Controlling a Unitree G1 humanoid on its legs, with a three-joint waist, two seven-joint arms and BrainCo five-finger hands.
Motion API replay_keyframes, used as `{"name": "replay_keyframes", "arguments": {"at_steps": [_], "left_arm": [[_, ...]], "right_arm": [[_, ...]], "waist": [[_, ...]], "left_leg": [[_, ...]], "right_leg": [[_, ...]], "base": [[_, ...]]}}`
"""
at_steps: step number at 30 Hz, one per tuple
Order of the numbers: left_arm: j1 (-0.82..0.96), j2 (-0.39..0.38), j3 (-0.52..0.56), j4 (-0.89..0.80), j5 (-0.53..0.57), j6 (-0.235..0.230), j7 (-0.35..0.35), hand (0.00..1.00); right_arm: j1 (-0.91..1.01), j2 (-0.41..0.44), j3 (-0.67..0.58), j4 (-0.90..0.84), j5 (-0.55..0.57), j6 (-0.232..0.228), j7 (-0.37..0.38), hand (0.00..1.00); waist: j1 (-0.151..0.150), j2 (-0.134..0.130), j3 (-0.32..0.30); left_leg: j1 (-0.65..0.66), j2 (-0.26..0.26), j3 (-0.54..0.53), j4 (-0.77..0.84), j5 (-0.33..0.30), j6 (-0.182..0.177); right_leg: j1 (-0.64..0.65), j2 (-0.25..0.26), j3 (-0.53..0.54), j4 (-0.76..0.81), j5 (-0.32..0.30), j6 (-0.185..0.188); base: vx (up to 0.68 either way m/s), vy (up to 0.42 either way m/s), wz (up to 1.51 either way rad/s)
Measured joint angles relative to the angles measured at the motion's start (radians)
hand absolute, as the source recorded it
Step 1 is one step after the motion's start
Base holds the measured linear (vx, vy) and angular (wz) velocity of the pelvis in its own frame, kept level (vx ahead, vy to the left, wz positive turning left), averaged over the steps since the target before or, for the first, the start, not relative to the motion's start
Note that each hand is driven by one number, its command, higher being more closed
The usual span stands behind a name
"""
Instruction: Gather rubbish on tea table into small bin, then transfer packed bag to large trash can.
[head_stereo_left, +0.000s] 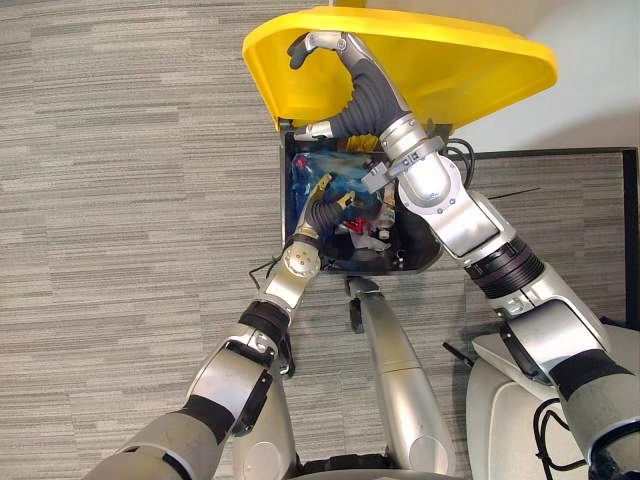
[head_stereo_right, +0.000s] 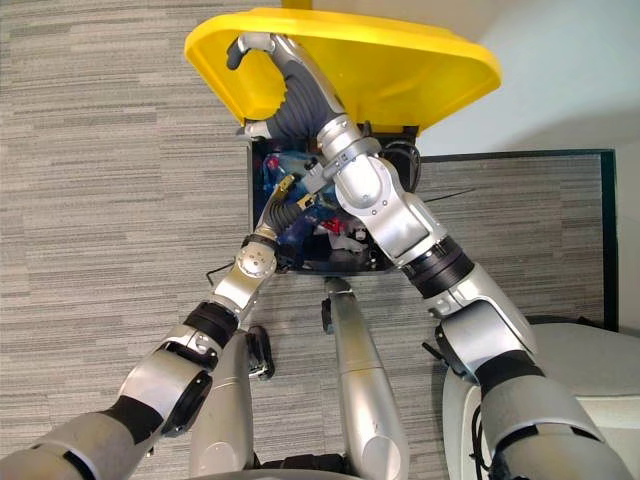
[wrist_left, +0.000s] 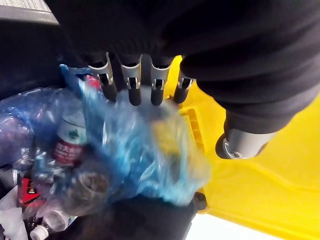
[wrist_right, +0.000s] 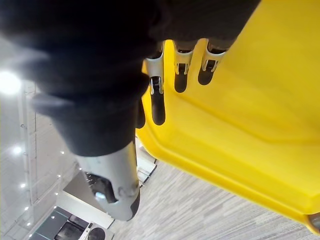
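Up at the top of the left eye view, the right hand (head_stereo_left: 352, 90) lay open against the raised yellow lid (head_stereo_left: 450, 60) of the large trash can (head_stereo_left: 425, 255). Its fingers (wrist_right: 158, 102) lay spread against the lid's inner face, so the lid was held tilted open above the black body of the can.

Lower down, the left hand (wrist_left: 132, 82) reached into the open can and rested against the top of the blue bag (wrist_left: 140, 145). It was open, not clamped on the plastic. The bag sat inside the can, bulging and crumpled, just beside the yellow lid's hinge side. Next to it in the can lay other rubbish, among it a clear bottle (wrist_left: 67, 145) with a red label. The can stood on grey striped carpet (head_stereo_left: 120, 150).
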Motion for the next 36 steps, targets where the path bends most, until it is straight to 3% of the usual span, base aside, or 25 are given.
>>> {"name": "replay_keyframes", "arguments": {"at_steps": [7, 13, 16, 18, 21, 27, 33, 36], "left_arm": [[0.027, 0.0, -0.002, 0.0, 0.0, 0.0, -0.004, 0.0], [0.143, 0.009, -0.031, -0.08, -0.003, 0.0, -0.025, 0.0], [0.243, 0.052, -0.049, -0.178, -0.006, -0.011, -0.027, 0.0], [0.292, 0.084, -0.046, -0.213, -0.012, -0.02, -0.035, 0.0], [0.411, 0.121, 0.006, -0.236, -0.035, -0.028, -0.061, 0.0], [0.615, 0.175, 0.109, -0.278, -0.075, -0.049, -0.09, 0.0], [0.73, 0.175, 0.165, -0.267, -0.081, -0.053, -0.113, 0.0], [0.768, 0.173, 0.225, -0.185, -0.081, -0.058, -0.13, 0.0]], "right_arm": [[0.018, -0.032, 0.042, 0.023, -0.007, 0.017, 0.019, 0.0], [0.14, -0.018, 0.04, 0.002, -0.079, 0.014, 0.053, 0.0], [0.244, -0.003, 0.039, 0.005, -0.132, -0.001, 0.084, 0.0], [0.299, -0.004, 0.033, 0.022, -0.158, -0.002, 0.096, 0.0], [0.409, -0.008, 0.01, 0.062, -0.187, -0.025, 0.129, 0.0], [0.573, 0.014, -0.082, 0.129, -0.242, -0.03, 0.178, 0.0], [0.724, 0.053, -0.178, 0.186, -0.286, -0.025, 0.198, 0.0], [0.826, 0.079, -0.25, 0.204, -0.317, -0.013, 0.198, 0.0]], "waist": [[0.0, -0.001, -0.001], [0.006, -0.011, -0.007], [0.031, -0.022, -0.026], [0.031, -0.022, -0.029], [0.037, -0.019, -0.102], [0.073, -0.011, -0.186], [0.08, -0.011, -0.228], [0.082, -0.017, -0.251]], "left_leg": [[0.064, -0.004, -0.003, -0.032, 0.002, 0.0], [0.18, -0.004, -0.008, -0.131, 0.037, -0.028], [0.26, -0.02, -0.022, -0.218, 0.075, -0.047], [0.3, -0.021, -0.053, -0.265, 0.097, -0.054], [0.345, -0.021, -0.07, -0.345, 0.128, -0.06], [0.479, -0.03, -0.087, -0.48, 0.182, -0.058], [0.562, -0.061, -0.12, -0.549, 0.222, -0.043], [0.583, -0.075, -0.167, -0.556, 0.227, -0.042]], "right_leg": [[0.061, -0.014, -0.012, -0.007, -0.005, -0.007], [0.155, -0.042, -0.044, -0.007, -0.043, -0.018], [0.214, -0.049, -0.061, -0.019, -0.064, -0.018], [0.264, -0.054, -0.089, -0.049, -0.067, -0.02], [0.312, -0.055, -0.105, -0.098, -0.066, -0.021], [0.439, -0.065, -0.126, -0.165, -0.066, -0.021], [0.526, -0.109, -0.156, -0.181, -0.073, -0.012], [0.559, -0.133, -0.185, -0.17, -0.087, 0.006]], "base": [[0.01, -0.012, 0.07], [0.04, -0.065, 0.24], [0.08, -0.06, 0.21], [0.09, -0.045, 0.37], [0.09, -0.023, 0.22], [0.07, 0.014, 0.15], [0.0, 0.022, 0.26], [-0.05, -0.015, 0.35]]}}
